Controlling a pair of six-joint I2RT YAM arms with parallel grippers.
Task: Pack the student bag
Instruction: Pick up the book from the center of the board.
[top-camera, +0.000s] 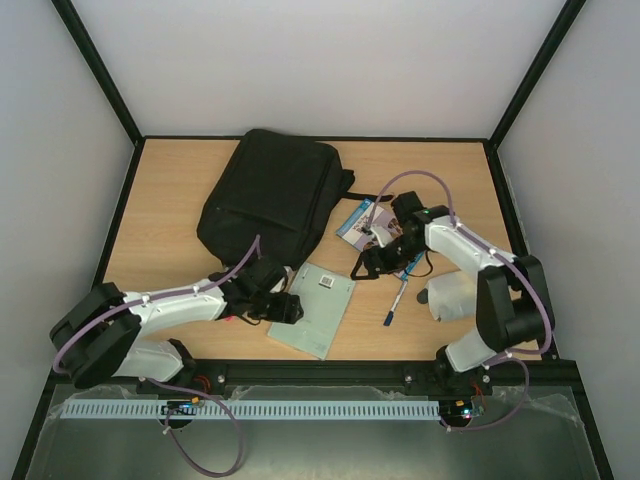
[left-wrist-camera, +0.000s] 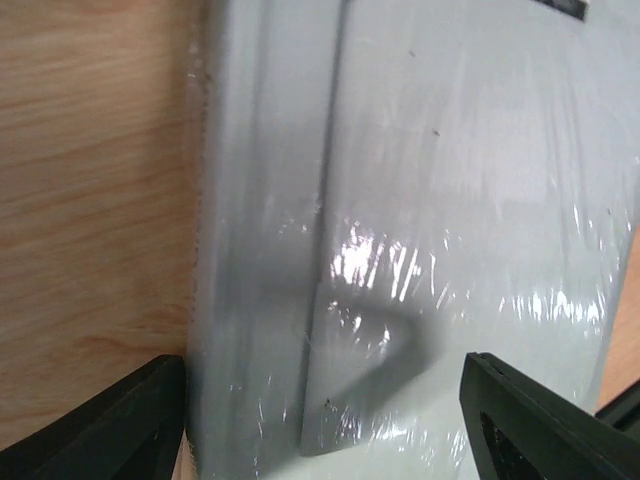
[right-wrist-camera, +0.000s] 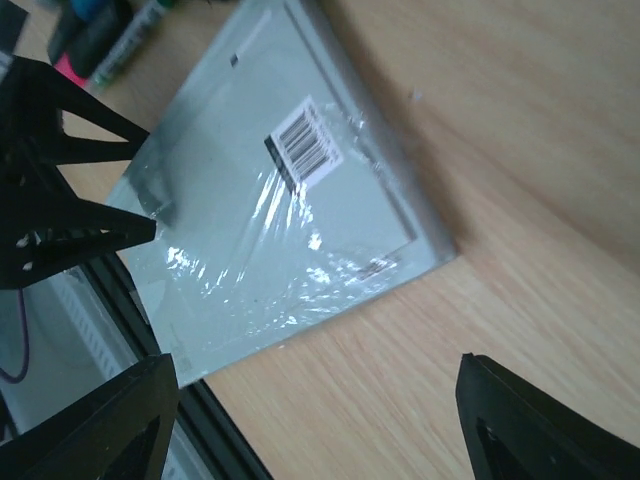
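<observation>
The student bag (top-camera: 270, 195), black and soft, lies flat at the back centre of the table. In front of it lies a grey shrink-wrapped notebook (top-camera: 315, 308) with a barcode label (right-wrist-camera: 303, 152). My left gripper (top-camera: 290, 308) is open at the notebook's left edge. In the left wrist view the gripper (left-wrist-camera: 325, 430) straddles that edge, one finger (left-wrist-camera: 110, 430) over wood, the other (left-wrist-camera: 550, 420) over the notebook (left-wrist-camera: 430, 200). My right gripper (top-camera: 372, 262) hangs open to the right of the bag. In the right wrist view that gripper (right-wrist-camera: 315, 430) has only bare wood between its fingers, with the notebook (right-wrist-camera: 260, 230) beyond.
A small blue-covered booklet (top-camera: 360, 220) lies right of the bag, partly under the right arm. A pen (top-camera: 397, 300) and a white object (top-camera: 450, 297) lie at the front right. Markers (right-wrist-camera: 110, 40) lie near the left gripper. A black frame edges the table.
</observation>
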